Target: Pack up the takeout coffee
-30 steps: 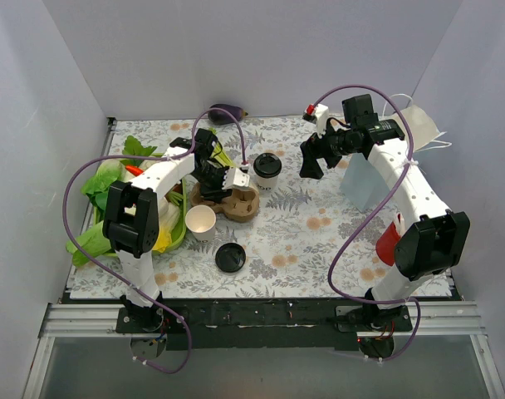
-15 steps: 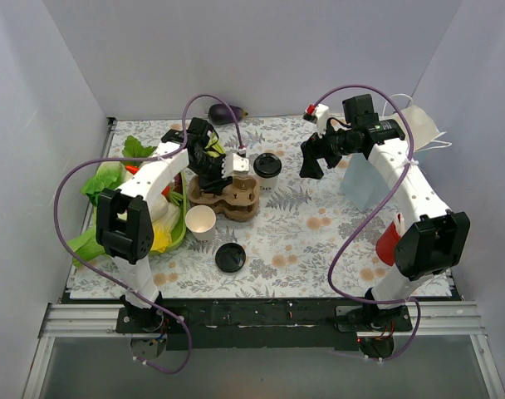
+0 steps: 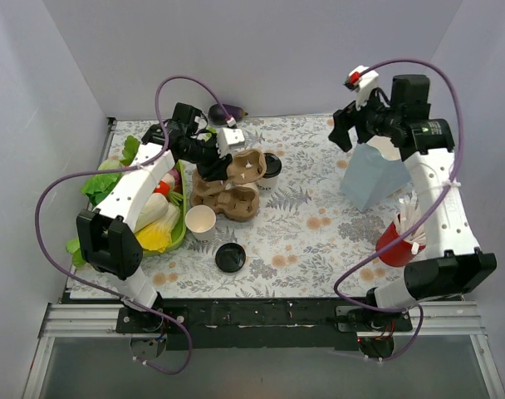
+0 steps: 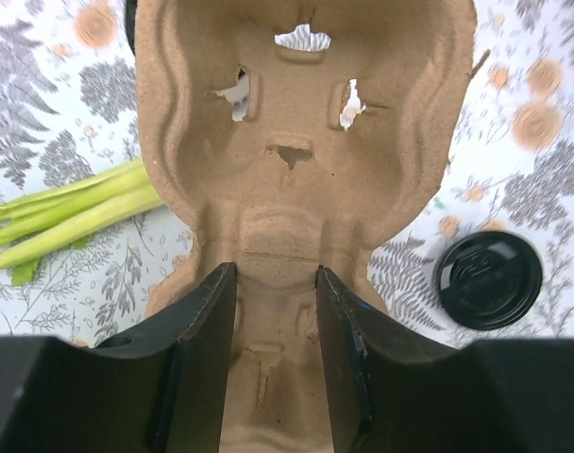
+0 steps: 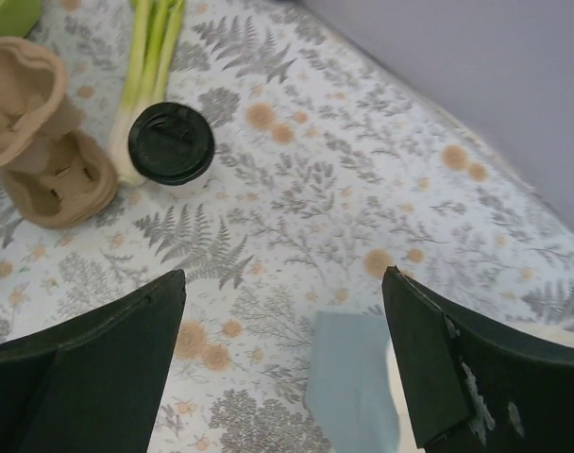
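The takeout coffee (image 3: 271, 169) is a white cup with a black dome lid, standing mid-table and partly hidden behind a brown pulp cup carrier (image 3: 247, 166). From above its lid shows as the takeout coffee (image 5: 171, 142). My left gripper (image 3: 232, 155) is shut on that carrier and holds it tilted above the table. In the left wrist view the left gripper (image 4: 276, 272) pinches the carrier (image 4: 296, 142) by its middle ridge. My right gripper (image 3: 342, 133) hangs open and empty, well right of the coffee. The right wrist view shows this right gripper (image 5: 282, 278) over the tablecloth.
A second carrier (image 3: 227, 201) lies on the table below the held one. A lidless white cup (image 3: 201, 221) and a loose black lid (image 3: 230, 258) sit nearer. Leafy vegetables (image 3: 111, 179) lie left; a blue bag (image 3: 370, 176) and red cup (image 3: 396, 243) stand right. Green stalks (image 5: 147, 66) lie beside the coffee.
My left gripper lifted one carrier off the table and swung it up toward the back. The right arm drew back to the right and upward, away from the coffee.
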